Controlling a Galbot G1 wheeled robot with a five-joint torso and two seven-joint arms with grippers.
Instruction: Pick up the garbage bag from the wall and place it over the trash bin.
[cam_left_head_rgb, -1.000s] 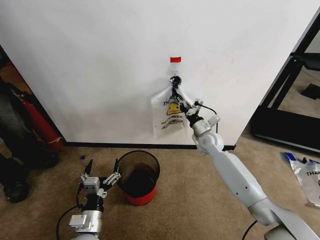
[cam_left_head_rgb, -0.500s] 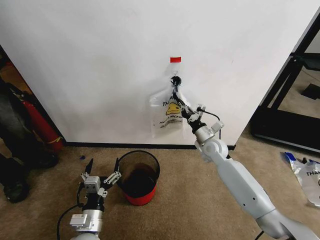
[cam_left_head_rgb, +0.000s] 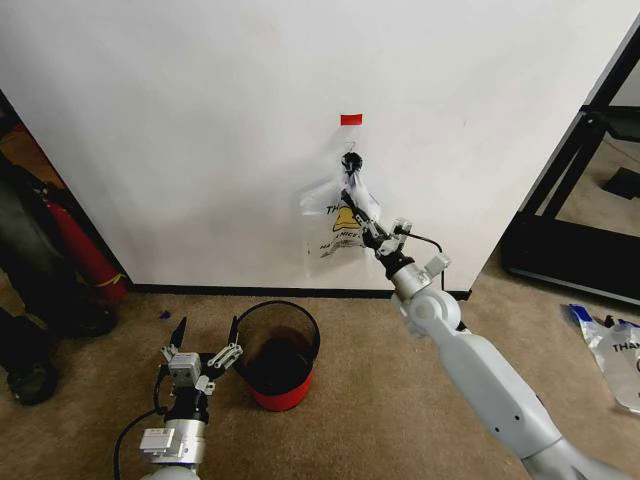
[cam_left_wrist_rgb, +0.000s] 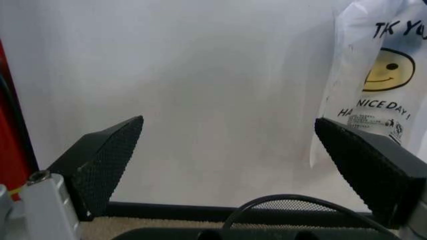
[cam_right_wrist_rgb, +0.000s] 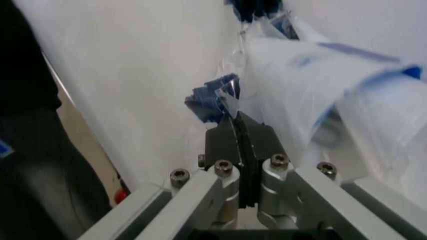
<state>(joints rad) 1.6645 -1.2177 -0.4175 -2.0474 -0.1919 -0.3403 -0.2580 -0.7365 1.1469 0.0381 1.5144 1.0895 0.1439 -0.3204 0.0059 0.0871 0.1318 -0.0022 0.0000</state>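
- The left end effector (cam_left_head_rgb: 205, 343) hung low at about 7 o'clock in the head view, just beside the trash bin, its fingers spread wide and holding nothing. In the left wrist view the two dark pads (cam_left_wrist_rgb: 100, 162) stood well apart, with bare wall between them.
- The trash bin (cam_left_head_rgb: 278, 312) stood on the carpet near the black baseboard, at roughly 6 o'clock from the hook and well apart from the bag; its black inside looked unlined.
- The garbage bag (cam_left_head_rgb: 338, 222) hung against the wall (cam_left_head_rgb: 180, 120) from the black hook (cam_left_head_rgb: 352, 160), under the red tape strip (cam_left_head_rgb: 351, 119) – around 12 o'clock of the scene's centre, with the yellow smiley and dark print facing out.
- The right end effector (cam_left_head_rgb: 375, 232) reached up to the bag's upper middle. In the right wrist view its jaws were pressed together on a pinch of thin plastic with blue edging (cam_right_wrist_rgb: 212, 102), so I judged it to be gripping the garbage bag.
- To do this step well, I'd judge the pull should lift the handles up and off the hook rather than drag straight outward – the film is thin and could stretch or tear. It is also worth checking that the pinch has caught one bag alone.
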